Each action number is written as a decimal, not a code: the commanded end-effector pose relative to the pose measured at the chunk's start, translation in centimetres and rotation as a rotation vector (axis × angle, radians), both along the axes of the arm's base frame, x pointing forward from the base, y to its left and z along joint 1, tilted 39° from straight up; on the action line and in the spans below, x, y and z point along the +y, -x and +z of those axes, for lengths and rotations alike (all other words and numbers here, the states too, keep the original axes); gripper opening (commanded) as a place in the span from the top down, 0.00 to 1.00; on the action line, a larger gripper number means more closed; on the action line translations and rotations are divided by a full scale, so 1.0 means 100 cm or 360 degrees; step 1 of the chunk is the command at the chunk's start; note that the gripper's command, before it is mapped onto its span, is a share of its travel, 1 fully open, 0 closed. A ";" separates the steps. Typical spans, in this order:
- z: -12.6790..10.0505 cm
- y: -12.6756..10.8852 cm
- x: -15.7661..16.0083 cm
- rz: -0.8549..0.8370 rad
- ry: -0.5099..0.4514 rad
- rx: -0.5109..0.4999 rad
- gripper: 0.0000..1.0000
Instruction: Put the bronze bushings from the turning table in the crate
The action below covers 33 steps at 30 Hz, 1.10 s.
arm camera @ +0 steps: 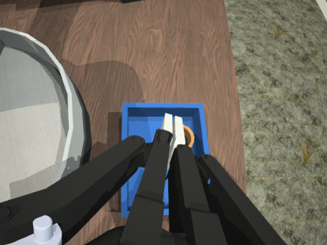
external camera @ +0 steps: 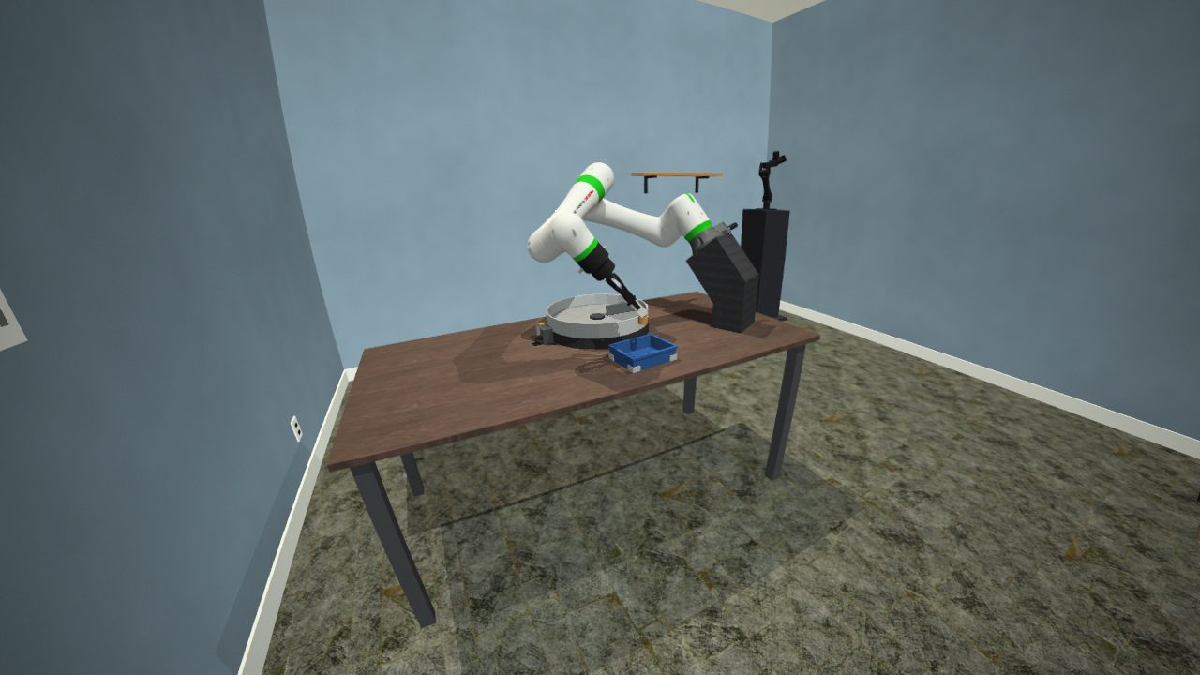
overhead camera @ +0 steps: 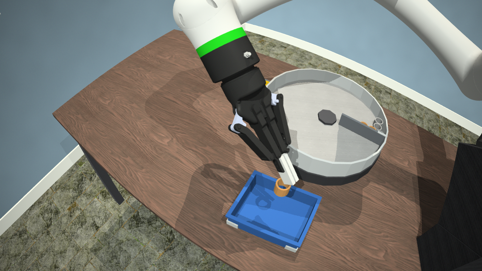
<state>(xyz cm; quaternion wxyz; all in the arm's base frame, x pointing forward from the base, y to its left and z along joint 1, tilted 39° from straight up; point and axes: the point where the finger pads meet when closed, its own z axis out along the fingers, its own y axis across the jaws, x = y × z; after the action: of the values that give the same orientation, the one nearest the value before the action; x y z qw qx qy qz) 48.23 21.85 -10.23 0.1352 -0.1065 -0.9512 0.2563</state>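
My gripper (overhead camera: pixel 292 182) (external camera: pixel 637 305) (arm camera: pixel 169 126) is shut on the wall of a bronze bushing (overhead camera: pixel 281 191) (external camera: pixel 642 320) (arm camera: pixel 191 137) and holds it above the blue crate (overhead camera: pixel 263 232) (external camera: pixel 635 361) (arm camera: pixel 125 116), near its back side in the top view. No bushing shows inside the crate. On the turning table (overhead camera: pixel 340 169) (external camera: pixel 579 322) (arm camera: pixel 77 117), behind the divider, the tops of two bronze bushings (overhead camera: pixel 363 123) (overhead camera: pixel 372 127) show next to two steel bushings (overhead camera: pixel 379 117) (overhead camera: pixel 377 130). The divider hides their lower parts.
The grey divider (overhead camera: pixel 360 128) stands on the turning table, with a dark hub (overhead camera: pixel 327 116) near its inner end. The table's high rim stands close behind the crate. The black robot pedestal (overhead camera: pixel 451 215) (external camera: pixel 727 285) is at the right.
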 end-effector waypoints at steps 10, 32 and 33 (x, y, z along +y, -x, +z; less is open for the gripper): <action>0.000 0.000 0.000 0.0001 0.0000 0.0000 1.00; -0.014 -0.007 -0.009 0.0001 0.0000 0.0000 1.00; -0.018 -0.009 -0.012 0.0001 0.0000 0.0000 1.00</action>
<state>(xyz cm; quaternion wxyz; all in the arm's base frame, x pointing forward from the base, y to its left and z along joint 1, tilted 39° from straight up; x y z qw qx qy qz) 48.70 21.17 -11.23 0.1352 -0.1066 -0.9511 0.2563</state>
